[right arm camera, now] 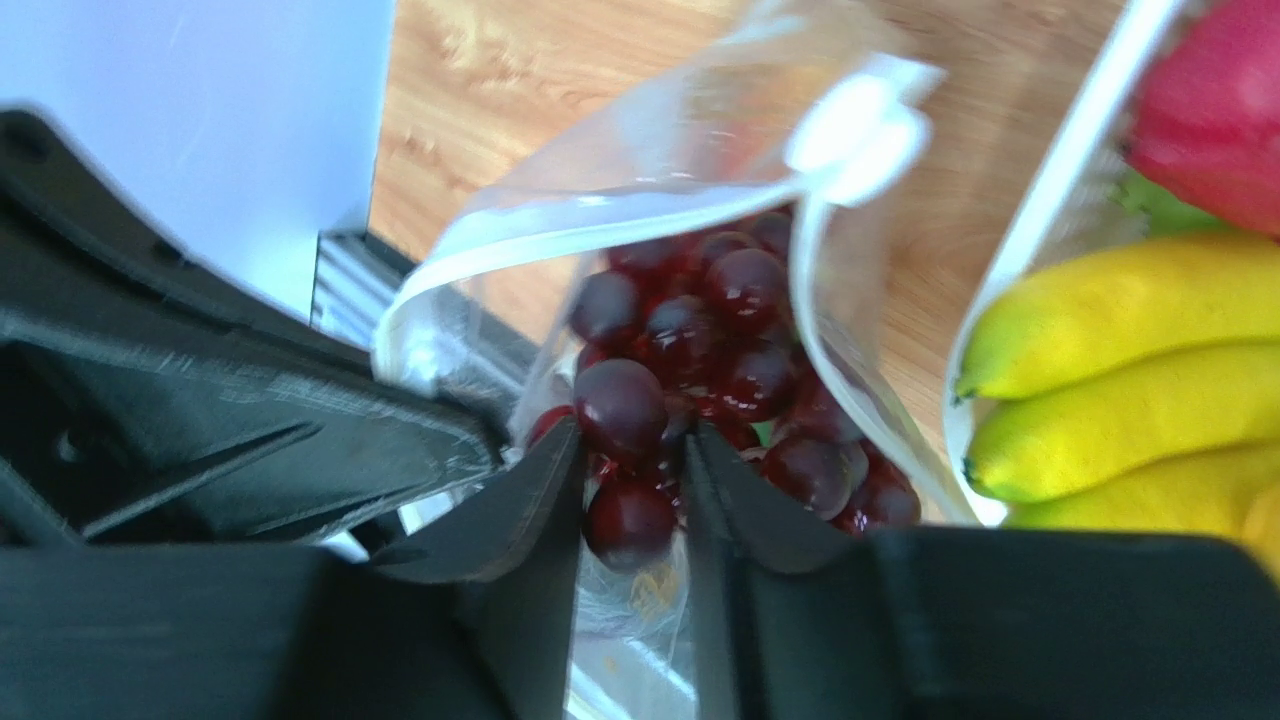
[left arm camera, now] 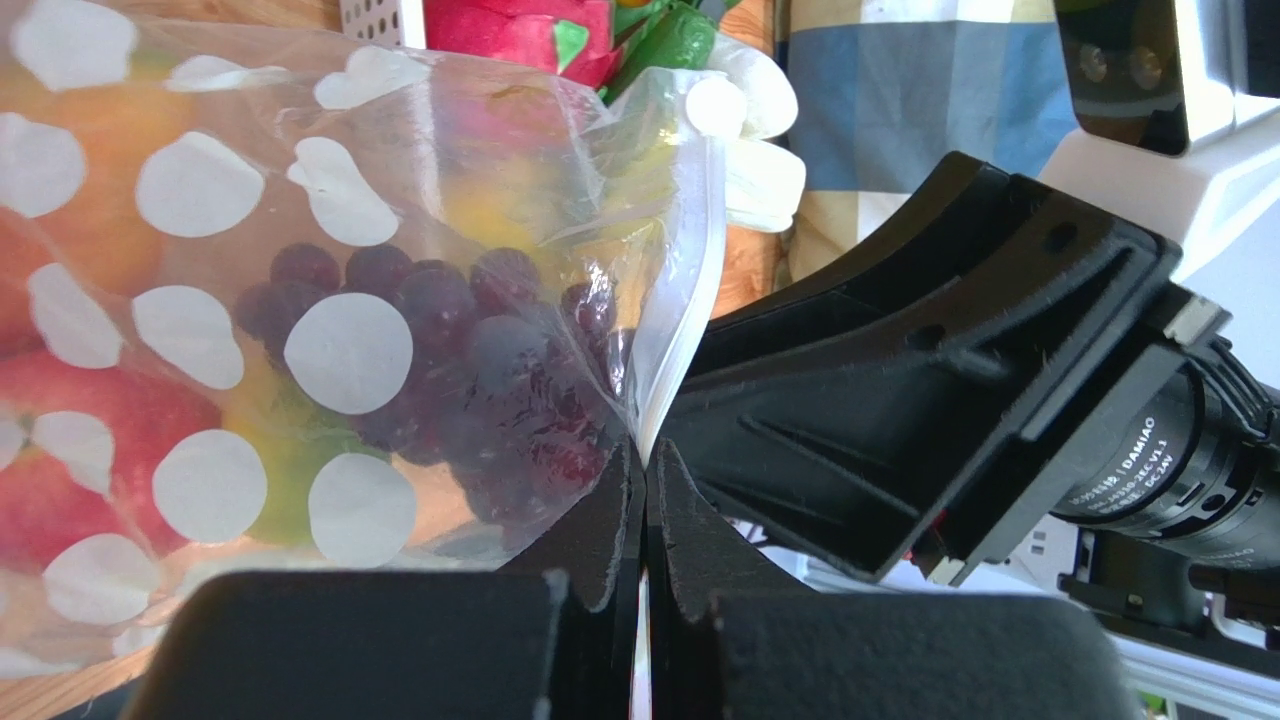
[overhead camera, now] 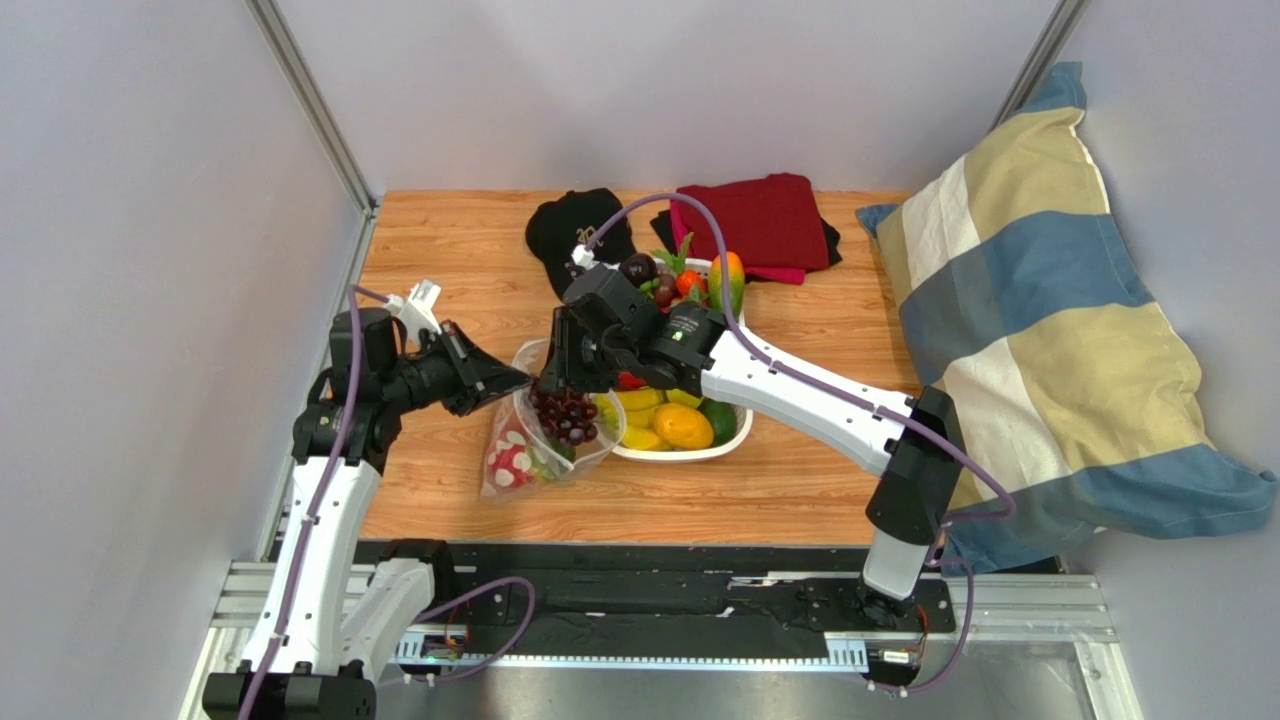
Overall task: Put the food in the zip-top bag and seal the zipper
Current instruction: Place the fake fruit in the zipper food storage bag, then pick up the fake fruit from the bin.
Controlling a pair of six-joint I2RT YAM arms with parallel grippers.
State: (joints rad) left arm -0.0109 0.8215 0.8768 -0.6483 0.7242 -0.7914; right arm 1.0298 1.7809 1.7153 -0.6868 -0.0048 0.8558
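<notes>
The zip-top bag [overhead camera: 526,443], clear with white dots, lies left of the white tray [overhead camera: 733,438] with its mouth lifted. My left gripper [overhead camera: 504,378] is shut on the bag's zipper edge [left arm camera: 672,323] and holds the mouth up. My right gripper [overhead camera: 567,393] is partly open, with a dark red grape bunch [overhead camera: 565,416] between its fingers in the bag's mouth [right arm camera: 646,225]. The grapes [right arm camera: 691,390] hang partly inside the bag. Red and green food [left arm camera: 90,435] shows through the bag wall. Bananas [right arm camera: 1127,375], an orange [overhead camera: 684,426] and other pieces lie in the tray.
A black cap [overhead camera: 576,228] and a folded dark red cloth [overhead camera: 766,222] lie at the back of the wooden table [overhead camera: 451,270]. A striped pillow [overhead camera: 1052,330] leans at the right. More toy vegetables [overhead camera: 706,279] sit at the tray's far end.
</notes>
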